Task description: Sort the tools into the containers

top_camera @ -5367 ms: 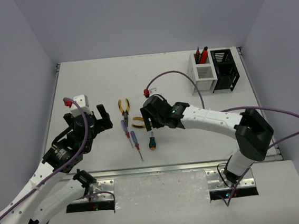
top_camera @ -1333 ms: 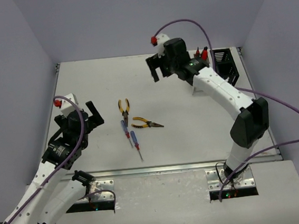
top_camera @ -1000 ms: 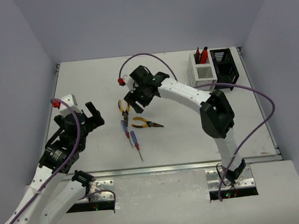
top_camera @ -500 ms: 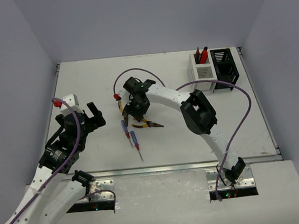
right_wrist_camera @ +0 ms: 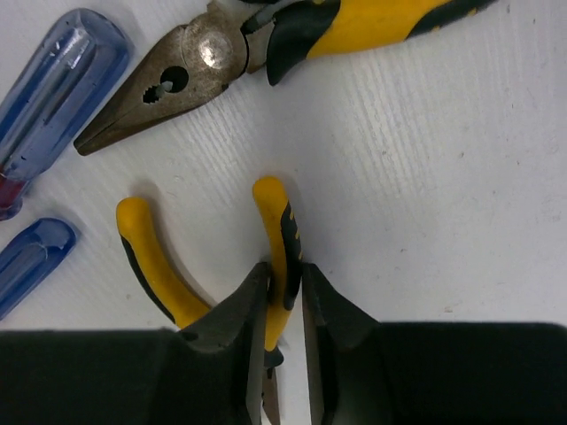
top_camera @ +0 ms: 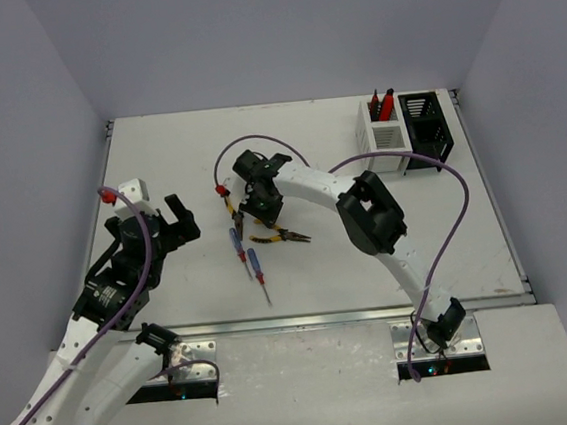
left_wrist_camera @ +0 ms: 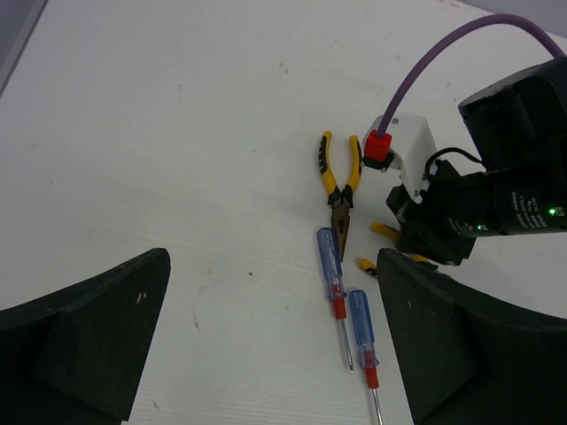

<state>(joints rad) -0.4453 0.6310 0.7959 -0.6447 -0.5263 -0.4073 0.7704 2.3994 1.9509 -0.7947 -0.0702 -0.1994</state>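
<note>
Two yellow-and-black-handled steel pliers mid-surface. Far pliers (left_wrist_camera: 342,205) flat, handles pointing away, nose toward the near edge. Near pliers (right_wrist_camera: 282,232) with handles spread, nose to the right, one handle pinched between the fingers of the right hand (right_wrist_camera: 283,270). Just beside them, two thin screwdrivers with clear blue handles and red collars, roughly parallel, tips toward the near edge: far screwdriver (left_wrist_camera: 330,264), near screwdriver (left_wrist_camera: 360,320). White slotted plastic bin (top_camera: 385,142) and black slotted plastic bin (top_camera: 425,135) side by side at the far right corner. Red-handled tools (top_camera: 384,105) upright in the white one.

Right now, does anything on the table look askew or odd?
Slightly odd: the right end effector pinches just one yellow handle of the splayed pliers, its other handle free beside it. Otherwise nothing looks spilled or damaged.
</note>
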